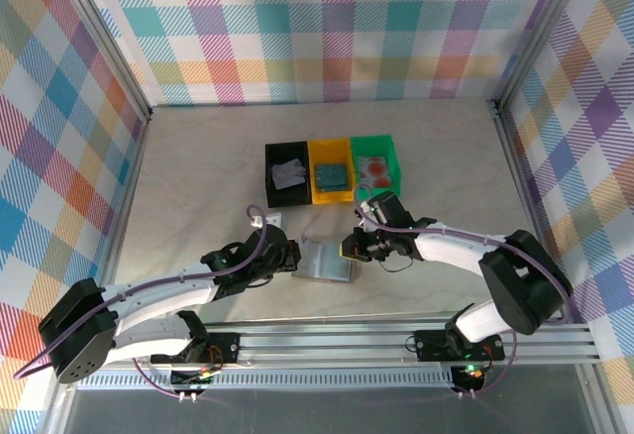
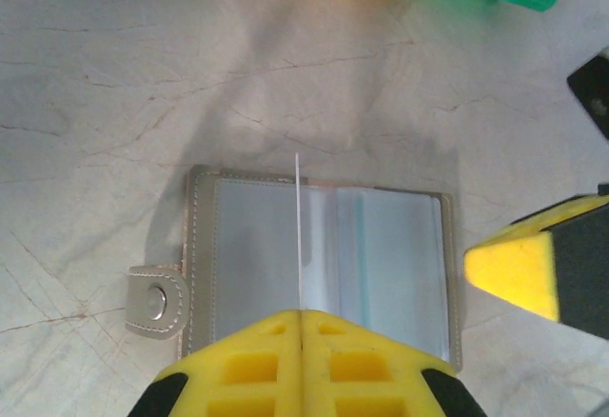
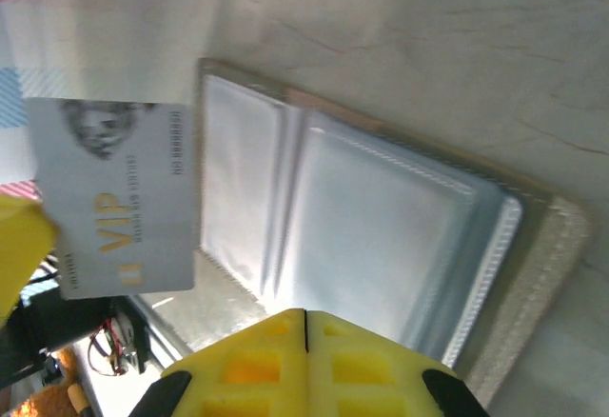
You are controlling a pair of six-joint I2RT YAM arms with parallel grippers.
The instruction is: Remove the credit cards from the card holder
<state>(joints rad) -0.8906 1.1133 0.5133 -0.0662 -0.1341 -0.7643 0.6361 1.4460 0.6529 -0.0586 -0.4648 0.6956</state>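
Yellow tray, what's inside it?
A flat teal card lies inside the yellow box-like plastic tray. Anything beneath the card is covered, so I cannot tell.

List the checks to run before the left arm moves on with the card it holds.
1. Left pincer shut on the grey VIP card: ok; the card stands edge-on between its fingers.
2. Card out of the card holder: ok; in the right wrist view it hangs beside the open holder.
3. Right pincer steadying the holder: cannot tell; it is shut at the holder's edge, contact unclear.
4. Way to the black tray: ok; bare table lies between.
5. Holder emptied: cannot tell; the sleeves are glossy, with a faint teal tint in one.
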